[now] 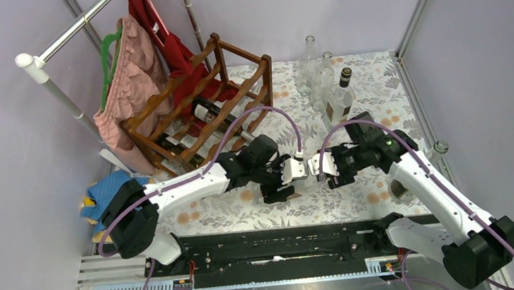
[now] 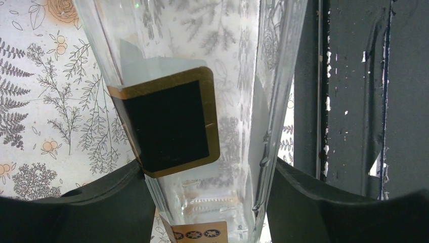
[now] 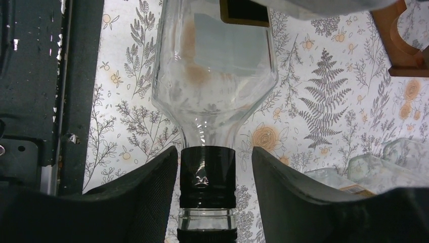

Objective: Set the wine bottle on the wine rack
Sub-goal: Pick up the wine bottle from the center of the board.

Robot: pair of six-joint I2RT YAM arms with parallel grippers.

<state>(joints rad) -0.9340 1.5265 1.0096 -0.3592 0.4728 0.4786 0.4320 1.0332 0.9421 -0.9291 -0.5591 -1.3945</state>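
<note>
- Left gripper point(image 2: 207, 169) clamped the clear wine bottle point(image 2: 238, 61) by its body, holding it sideways over the near part of the desk point(image 1: 236, 211).
- Right gripper point(image 3: 215, 157) flanked the bottle's black neck collar; whether it touched could not be told.
- Wine rack point(image 1: 194, 108) stood at the far left, well apart.

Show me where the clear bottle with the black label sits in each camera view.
Top external: clear bottle, low centre, lying sideways over the floral tablecloth.
Left wrist: clear bottle, labelled body filling the centre.
Right wrist: clear bottle, shoulders and black-banded neck, centre.
Shared landmark: the floral tablecloth.
</note>
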